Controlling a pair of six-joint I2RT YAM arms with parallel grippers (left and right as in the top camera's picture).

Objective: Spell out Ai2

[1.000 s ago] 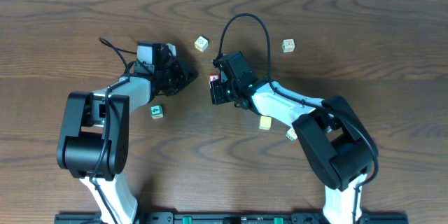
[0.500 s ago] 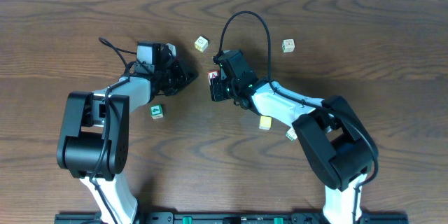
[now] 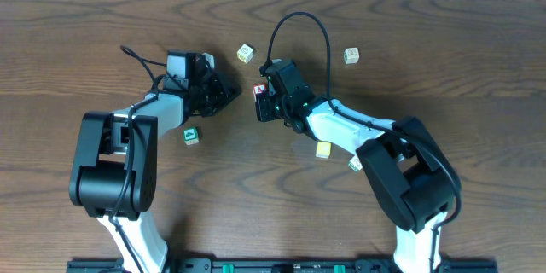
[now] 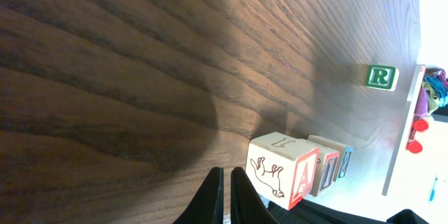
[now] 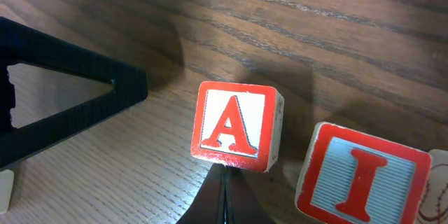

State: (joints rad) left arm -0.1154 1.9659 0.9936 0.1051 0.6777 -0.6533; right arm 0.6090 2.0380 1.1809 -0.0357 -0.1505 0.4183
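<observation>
My right gripper [image 5: 224, 176] sits pressed together beside the A block [image 5: 238, 129], toward the counter's [image 3: 444, 17] far edge; left gripper [image 4: 225, 173] likewise.

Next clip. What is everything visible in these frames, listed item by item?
A block: 1, red letter on white, table centre, just ahead of right jaws.
I block: 1, red letter on pale blue, beside A.
third block: 1, face unreadable, behind I.
green block: 1, near left arm.
yellow block: 1, beside right arm.
pale blocks: 3, two far side, one near yellow.
table: 1, dark wood.
left arm: 1, black and white, jaws shut.
right arm: 1, black and white, jaws shut.
</observation>
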